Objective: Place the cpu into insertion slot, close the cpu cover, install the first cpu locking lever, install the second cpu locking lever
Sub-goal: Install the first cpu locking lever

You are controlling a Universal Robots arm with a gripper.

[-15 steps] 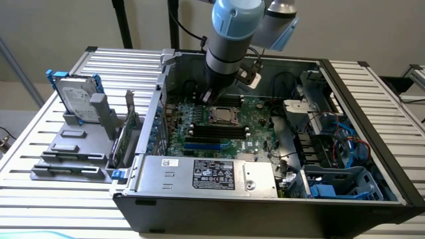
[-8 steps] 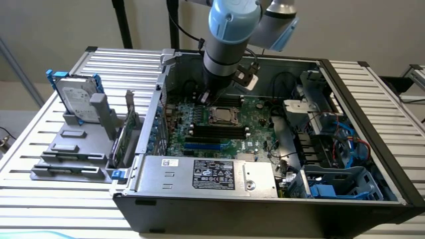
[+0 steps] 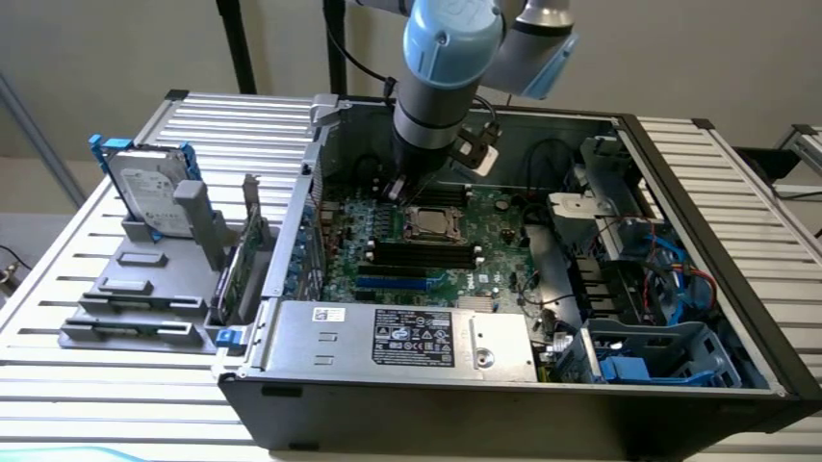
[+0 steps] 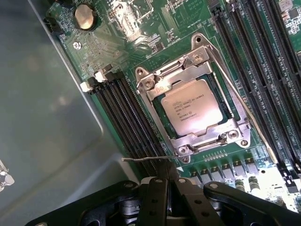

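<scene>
1. Wrist view: pincer shut tight, fingers pressed together w/ no gap. Nothing seen clamped betw. them.
2. Tips sit just beside a thin lever rod that juts out past the cpu cover's corner. Touching or not, can't tell.
3. cpu lies flat in the insertion slot, printed face up. cpu cover is down over its edges, window framing the chip.
4. Long lever runs along the slot's side, next to one bank of memory slots.
5. Slot sits mid-motherboard, betw. two banks of black memory slots. Coin cell is near the board's edge, by the grey case wall.
6. Exterior view adds the wider scene: arm reaches down into the open PC case, w/ the pincer just off the slot's corner, on the exterior view's left.
7. Same view: PSU at the case's near edge. Hard drive stands upright in a grey holder on the slatted tabletop, toward the exterior view's left edge.
</scene>
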